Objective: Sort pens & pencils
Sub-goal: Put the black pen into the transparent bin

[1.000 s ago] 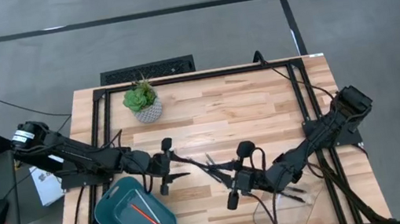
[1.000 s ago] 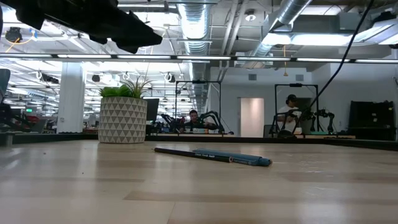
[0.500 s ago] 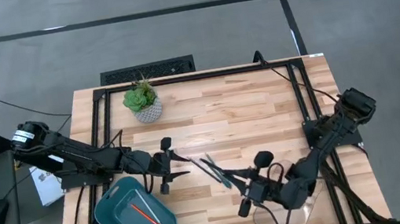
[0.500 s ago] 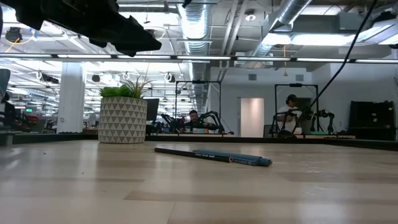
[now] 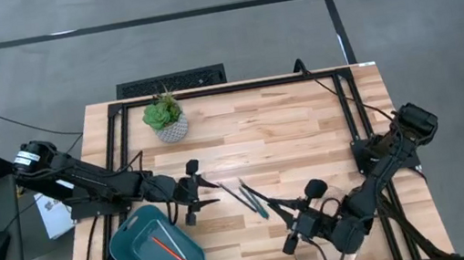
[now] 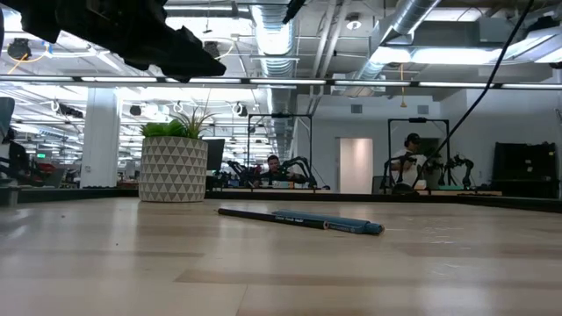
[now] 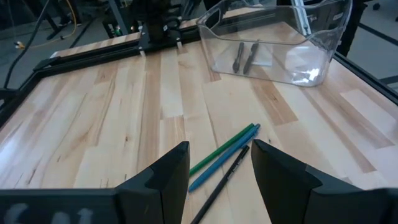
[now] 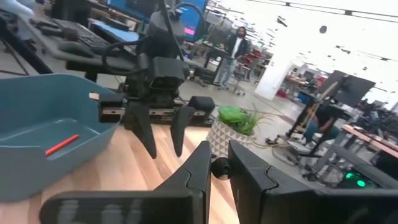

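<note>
Three sticks lie side by side at the table's middle: a green pencil (image 5: 248,194), a teal-blue pen (image 7: 224,157) and a black pen (image 7: 219,186). My left gripper (image 5: 207,193) hangs open just left of them, above the wood. My right gripper (image 5: 292,209) hovers nearer the front edge, beside the clear container (image 7: 280,37), shut on a slim black pen (image 5: 280,203). Two dark pens (image 7: 244,57) lie in that container. An orange-red pencil (image 5: 172,250) lies in the teal bin (image 5: 130,247). My right gripper pinches the black pen between its two fingers (image 8: 199,162). The pen runs along the fingers rather than across them, and its dark end (image 8: 217,168) shows in the gap. The fingers point level toward the table's left, and the pen is lifted clear of the wood.
A small potted plant (image 5: 165,119) stands at the back left. A black metal frame (image 5: 226,87) runs along the table's edges. Bare wood stretches between the sticks and the far edge. People and other robot stations show in the room behind.
My right gripper has swung away from the sticks toward the table's near right, over the clear container's edge, turning as it went and keeping the black pen between its fingers. The three sticks on the table have stayed put.
</note>
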Tool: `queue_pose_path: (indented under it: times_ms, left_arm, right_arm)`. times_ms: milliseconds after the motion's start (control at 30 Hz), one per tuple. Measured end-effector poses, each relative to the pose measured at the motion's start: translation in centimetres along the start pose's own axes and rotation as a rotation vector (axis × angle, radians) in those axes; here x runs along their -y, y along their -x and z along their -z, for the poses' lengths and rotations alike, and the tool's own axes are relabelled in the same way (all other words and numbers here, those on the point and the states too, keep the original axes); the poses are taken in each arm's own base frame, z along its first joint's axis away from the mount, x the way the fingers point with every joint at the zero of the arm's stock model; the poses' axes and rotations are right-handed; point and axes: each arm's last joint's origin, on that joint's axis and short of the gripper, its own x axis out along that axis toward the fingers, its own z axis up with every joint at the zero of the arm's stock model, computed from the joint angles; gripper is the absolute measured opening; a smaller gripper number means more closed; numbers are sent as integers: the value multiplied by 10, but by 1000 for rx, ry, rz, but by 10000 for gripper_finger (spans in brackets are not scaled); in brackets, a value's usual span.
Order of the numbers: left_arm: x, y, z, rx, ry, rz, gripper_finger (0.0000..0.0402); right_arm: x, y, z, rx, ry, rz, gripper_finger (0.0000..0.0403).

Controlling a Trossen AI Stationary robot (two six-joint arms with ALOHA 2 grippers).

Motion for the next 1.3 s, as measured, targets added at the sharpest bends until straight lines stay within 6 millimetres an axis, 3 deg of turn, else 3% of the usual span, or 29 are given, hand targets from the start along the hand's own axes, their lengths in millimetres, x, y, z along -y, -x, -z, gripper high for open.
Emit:
queue_pose_path:
  times_ms: [433, 1033, 1300]
  left_arm:
    - [-1, 0, 1, -9, 12, -38, 165]
    - [-11, -1, -1, 6, -60, -119, 165]
    - [-23, -3, -2, 15, -40, -164, 165]
  right_arm:
    - [-4, 43, -1, -22, 114, 112, 66]
    - [-9, 75, -2, 16, 126, 37, 66]
    - [-12, 109, 2, 62, 176, -50, 66]
